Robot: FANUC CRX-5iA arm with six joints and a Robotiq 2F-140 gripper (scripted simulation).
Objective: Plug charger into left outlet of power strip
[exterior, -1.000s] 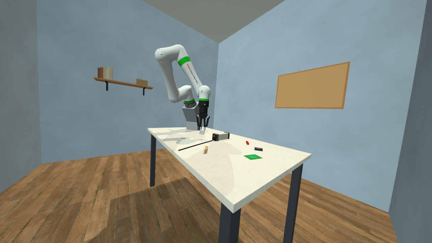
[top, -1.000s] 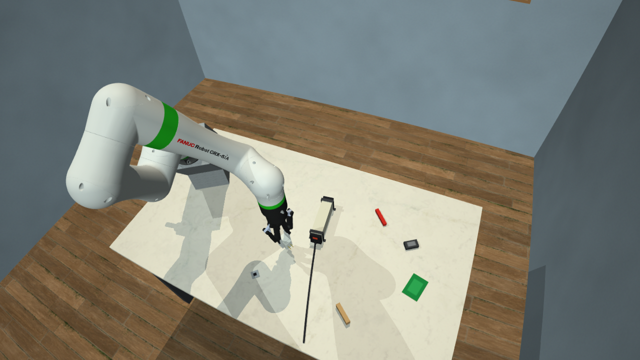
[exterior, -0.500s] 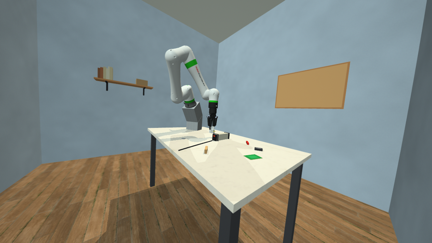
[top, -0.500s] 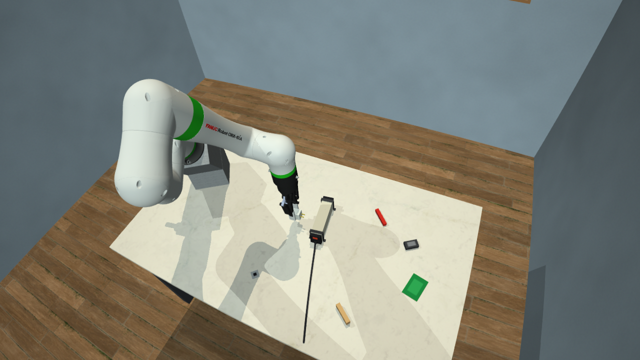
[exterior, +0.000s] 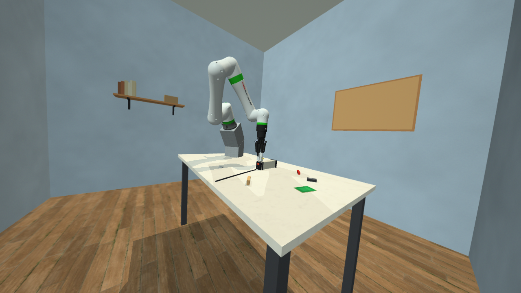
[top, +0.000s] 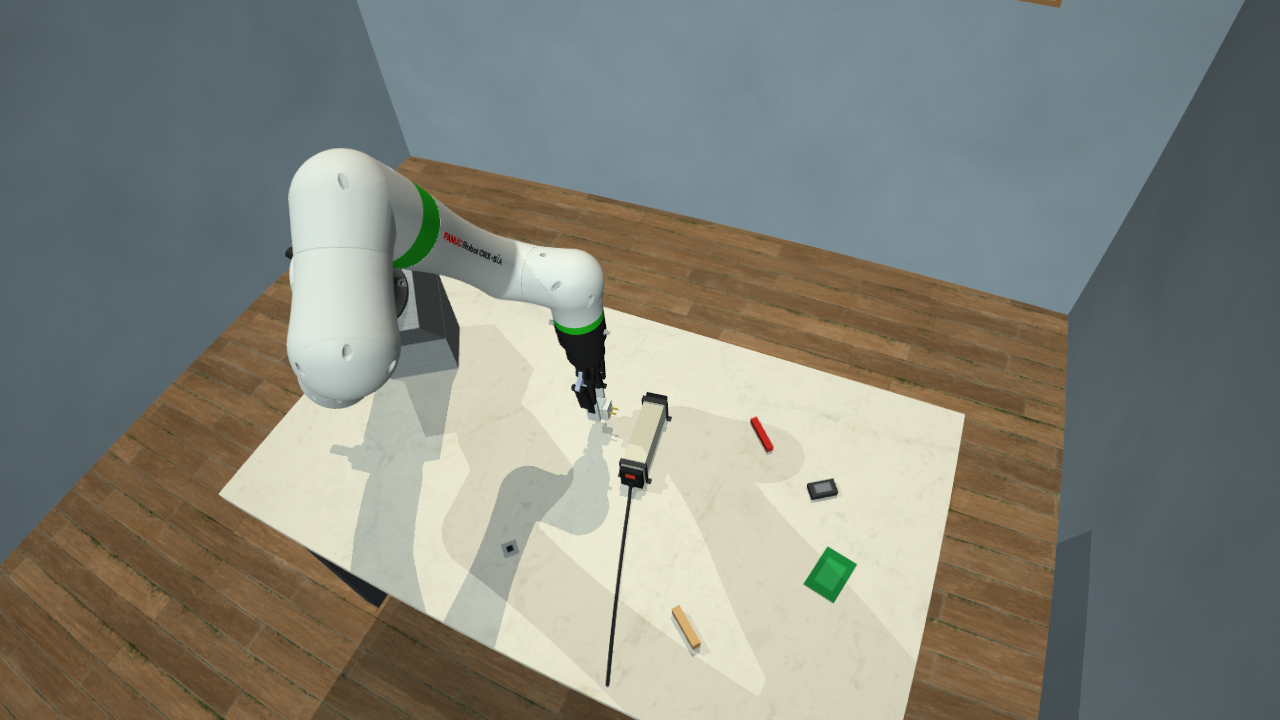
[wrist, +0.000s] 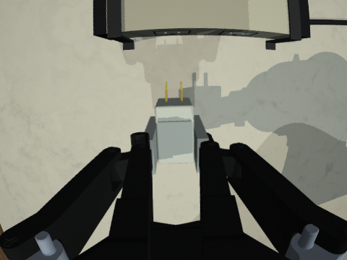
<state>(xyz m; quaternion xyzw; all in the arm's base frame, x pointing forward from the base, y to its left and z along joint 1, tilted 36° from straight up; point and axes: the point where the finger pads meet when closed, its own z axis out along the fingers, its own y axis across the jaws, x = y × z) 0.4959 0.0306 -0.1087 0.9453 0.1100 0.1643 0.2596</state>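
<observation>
A black two-fingered gripper is clamped on a small pale charger, one finger on each side of its body. Two thin brass prongs stick out of the charger's front face, pointing toward the strip. The charger hangs above the table, near the strip but apart from it, roughly facing the left half of its outlet face; the slots show only as dark marks along the strip's near edge.

The strip is a pale bar held by black clamps at both ends, with a black cord running off its right end across the table.

The charger looks like a light, rigid plastic block with smooth sides, so it could slip or twist under push. The present hold on its flat sides, behind the prong face, seems the right place. The prongs look thin and likely to bend if misaligned.

Farther off lie a red bar, a dark box, a green pad and a wooden block.
</observation>
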